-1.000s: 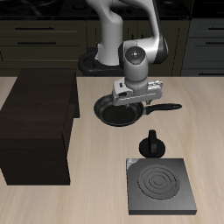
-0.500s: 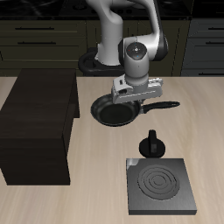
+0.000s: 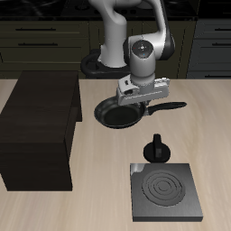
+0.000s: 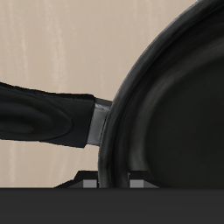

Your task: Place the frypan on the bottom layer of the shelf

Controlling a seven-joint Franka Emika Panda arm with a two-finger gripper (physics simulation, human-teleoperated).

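Note:
The round black frypan [image 3: 112, 115] hangs just above the table beside the shelf, its long handle [image 3: 171, 106] pointing away from the shelf. My gripper [image 3: 133, 99] is over the pan's rim near the handle root, shut on it. In the wrist view the frypan [image 4: 175, 105] fills much of the frame, its handle [image 4: 44, 118] reaches sideways, and its rim sits between my gripper [image 4: 112, 181] fingertips [image 4: 87, 182]. The shelf [image 3: 41, 126] is a large dark wooden box; its open compartment is not visible from this angle.
A black burner control knob stands nearer the table's front edge than the pan. A flat grey burner plate [image 3: 165, 191] with concentric rings lies in front of it. Dark kitchen cabinets [image 3: 45, 41] run behind the table.
The gripper and the frypan have shifted slightly up together. The handle tip has risen a little.

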